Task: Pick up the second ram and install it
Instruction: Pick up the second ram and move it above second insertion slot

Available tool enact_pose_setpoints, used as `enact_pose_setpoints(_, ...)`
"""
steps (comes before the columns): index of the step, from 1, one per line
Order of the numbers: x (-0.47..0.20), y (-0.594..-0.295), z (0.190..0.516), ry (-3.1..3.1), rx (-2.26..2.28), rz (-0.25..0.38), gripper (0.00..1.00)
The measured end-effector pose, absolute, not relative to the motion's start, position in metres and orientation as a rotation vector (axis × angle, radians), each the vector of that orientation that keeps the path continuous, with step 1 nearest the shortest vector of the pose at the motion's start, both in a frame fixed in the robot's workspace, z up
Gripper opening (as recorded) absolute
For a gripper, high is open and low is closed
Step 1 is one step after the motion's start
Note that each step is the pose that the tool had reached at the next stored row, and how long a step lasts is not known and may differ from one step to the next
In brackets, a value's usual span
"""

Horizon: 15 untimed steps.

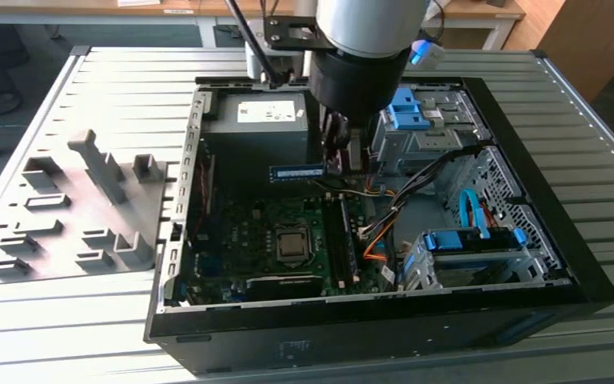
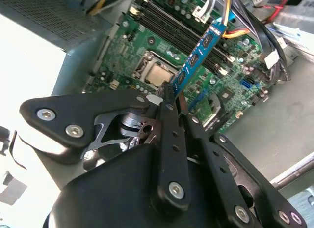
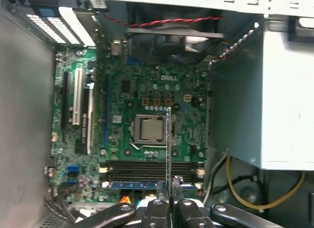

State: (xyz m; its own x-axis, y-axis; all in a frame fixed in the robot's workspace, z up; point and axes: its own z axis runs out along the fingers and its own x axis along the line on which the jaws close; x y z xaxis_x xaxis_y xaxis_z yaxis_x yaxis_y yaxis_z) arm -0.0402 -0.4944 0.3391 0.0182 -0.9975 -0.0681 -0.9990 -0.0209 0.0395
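My gripper [image 1: 335, 164] hangs inside the open computer case [image 1: 179, 240] and is shut on the middle of the second ram [image 1: 297, 172]. The stick is dark with a blue-white label and one end juts level toward the exterior view's left, above the motherboard [image 1: 253, 232]. In the second wrist view the ram [image 2: 198, 53] reaches out from the gripper [image 2: 173, 94] over the board, crossing above the memory slots [image 2: 171, 29]. In the first wrist view it shows edge-on as a thin line [image 3: 169, 139] over the processor socket [image 3: 148, 128], with the memory slots [image 3: 147, 165] lying just ahead of the gripper [image 3: 170, 183].
A gray plate of plastic holder blocks [image 1: 83, 212] lies outside the case at the exterior view's left. Inside are the power supply [image 1: 259, 120], a fan [image 3: 169, 39], drive cages with blue clips [image 1: 467, 248], and orange and black cables [image 1: 376, 240] beside the slots.
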Motion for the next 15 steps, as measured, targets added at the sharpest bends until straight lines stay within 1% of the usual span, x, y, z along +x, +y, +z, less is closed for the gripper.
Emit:
enact_pose_setpoints(7, -0.040, -0.516, 0.332, 2.184, -2.227, 0.119, 0.14)
enact_pose_setpoints(15, -0.039, -0.517, 0.318, 2.184, -2.227, 0.119, 0.14)
